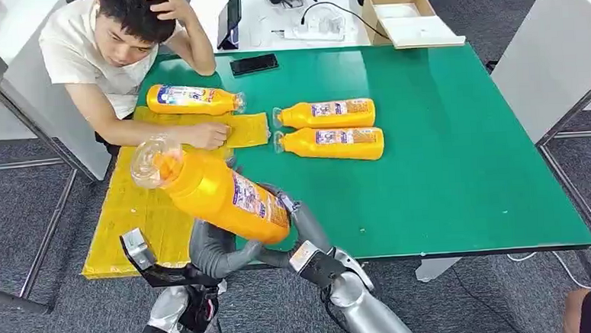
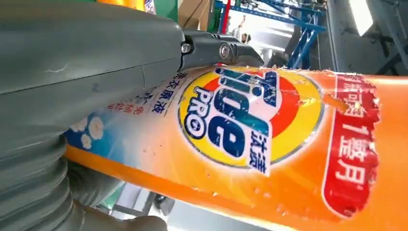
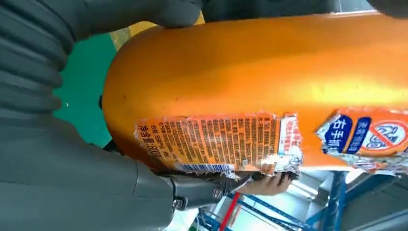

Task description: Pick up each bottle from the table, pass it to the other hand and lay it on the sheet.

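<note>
Hands meet under one orange Tide detergent bottle [image 1: 216,192]: left hand [image 1: 214,251] is open against it and right hand [image 1: 299,226] grips it above the yellow sheet [image 1: 139,220].

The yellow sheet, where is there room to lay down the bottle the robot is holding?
The near part of the yellow sheet is bare, between the person's hand and the table edge. The far end is crowded: a bottle lies there, the person's arm beside it.

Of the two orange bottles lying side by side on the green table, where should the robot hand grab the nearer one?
Probably around the labelled middle of the nearer bottle, coming from above, fingers spanning its width. It lies flat, neck pointing to the robot's left; the other bottle lies close behind it, so the near side is the freer one.
</note>
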Controlling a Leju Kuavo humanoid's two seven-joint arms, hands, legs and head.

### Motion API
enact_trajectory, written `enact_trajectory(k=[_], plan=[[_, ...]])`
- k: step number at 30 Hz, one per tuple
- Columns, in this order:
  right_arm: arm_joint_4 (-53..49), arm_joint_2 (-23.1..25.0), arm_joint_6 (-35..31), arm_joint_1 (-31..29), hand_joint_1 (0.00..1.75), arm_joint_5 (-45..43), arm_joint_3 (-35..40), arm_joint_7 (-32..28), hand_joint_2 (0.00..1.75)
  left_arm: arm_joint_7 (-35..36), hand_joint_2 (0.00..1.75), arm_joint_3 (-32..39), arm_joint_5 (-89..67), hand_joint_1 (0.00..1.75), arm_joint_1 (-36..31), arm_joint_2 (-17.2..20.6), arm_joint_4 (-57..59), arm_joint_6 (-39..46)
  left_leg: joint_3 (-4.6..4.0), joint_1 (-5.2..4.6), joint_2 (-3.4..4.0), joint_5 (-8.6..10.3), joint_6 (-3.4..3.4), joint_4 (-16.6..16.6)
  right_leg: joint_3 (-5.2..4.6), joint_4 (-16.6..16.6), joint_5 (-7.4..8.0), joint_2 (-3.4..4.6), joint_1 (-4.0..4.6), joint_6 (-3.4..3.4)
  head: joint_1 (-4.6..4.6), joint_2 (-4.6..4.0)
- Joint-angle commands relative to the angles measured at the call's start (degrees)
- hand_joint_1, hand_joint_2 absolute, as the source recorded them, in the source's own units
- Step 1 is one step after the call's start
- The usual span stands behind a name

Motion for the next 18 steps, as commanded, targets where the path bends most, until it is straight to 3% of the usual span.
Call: enact_trajectory(k=[1,6,18], plan=[[9.3,0.23,1.23,-3.62,1.75,2.14,6.98,-0.55,1.75,-0.17,1.75,0.21,-0.6,0.0,-3.66,0.95,4.75,0.66,0.21,0.05,0.07,-0.06,-0.09,-0.04,0.2,-0.05,-0.05,0.0,0.07,-0.11,0.02,0.0],[13.87,0.76,0.56,-3.31,1.75,2.14,8.79,-0.69,1.75,-3.06,1.75,4.97,0.75,0.0,-2.17,-0.81,-2.9,2.79,0.19,0.1,0.14,-0.08,-0.12,-0.01,0.18,-0.04,-0.05,0.04,0.12,-0.13,0.02,0.02],[14.05,0.64,0.44,-3.49,1.75,2.11,8.74,-0.95,1.75,-2.58,1.75,5.01,0.92,0.0,-1.93,-0.7,-3.58,2.97,0.19,0.1,0.02,-0.08,-0.1,0.0,0.2,-0.04,-0.09,-0.07,0.12,-0.11,0.02,0.02]])
